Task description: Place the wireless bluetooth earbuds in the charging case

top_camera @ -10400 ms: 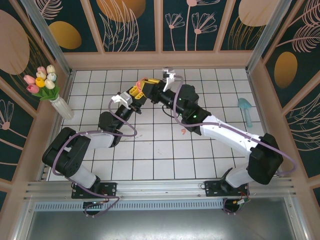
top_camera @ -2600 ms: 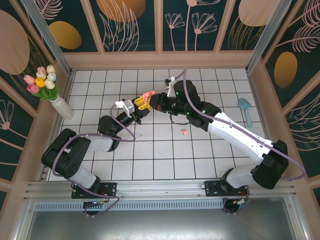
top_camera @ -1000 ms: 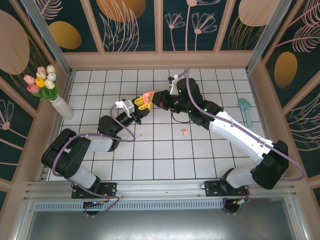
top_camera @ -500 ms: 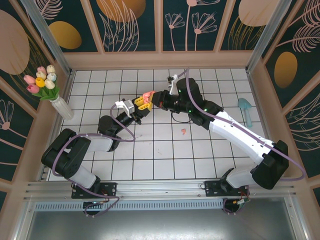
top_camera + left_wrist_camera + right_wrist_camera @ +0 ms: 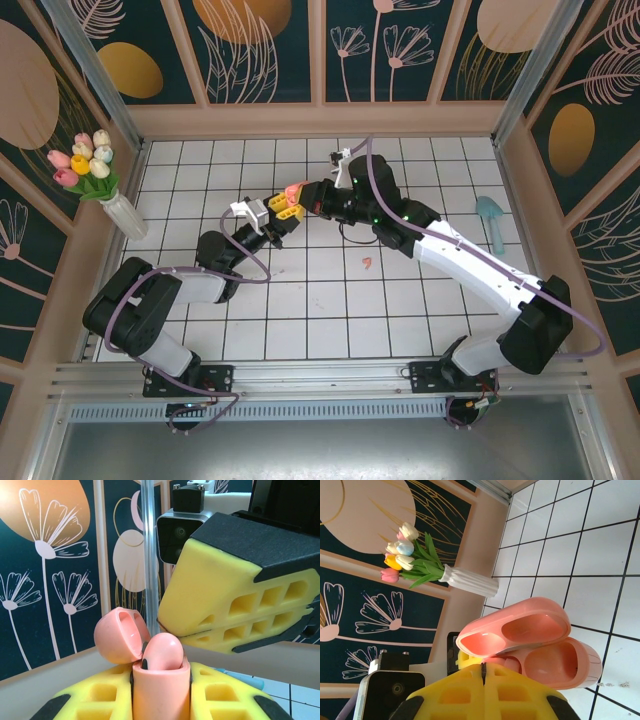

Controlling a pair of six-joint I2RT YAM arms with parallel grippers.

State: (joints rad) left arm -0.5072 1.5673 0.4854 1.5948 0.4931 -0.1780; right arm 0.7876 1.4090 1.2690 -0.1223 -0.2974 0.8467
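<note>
The left claw point(image 5: 161, 679) pinches the salmon-pink charging case point(image 5: 161, 692) upright between its yellow foam fingers point(image 5: 95, 697). The case's lid point(image 5: 119, 635) is swung open toward the left. A salmon-pink earbud point(image 5: 164, 652) sits in the mouth of the case, its rounded head standing above the rim. The right claw point(image 5: 483, 668) has its yellow fingers pressed together, with the tips just beside the open case point(image 5: 555, 664). Whether anything tiny is caught between them cannot be told. Seen from above, both claws meet over the far middle of the white tiled surface point(image 5: 300, 320), with the case point(image 5: 294, 190) between them. A loose earbud point(image 5: 367, 263), also salmon-pink, lies on the tiles nearer than the claws, just beside the right arm. A white vase of tulips point(image 5: 118, 205) stands by the left wall.
</note>
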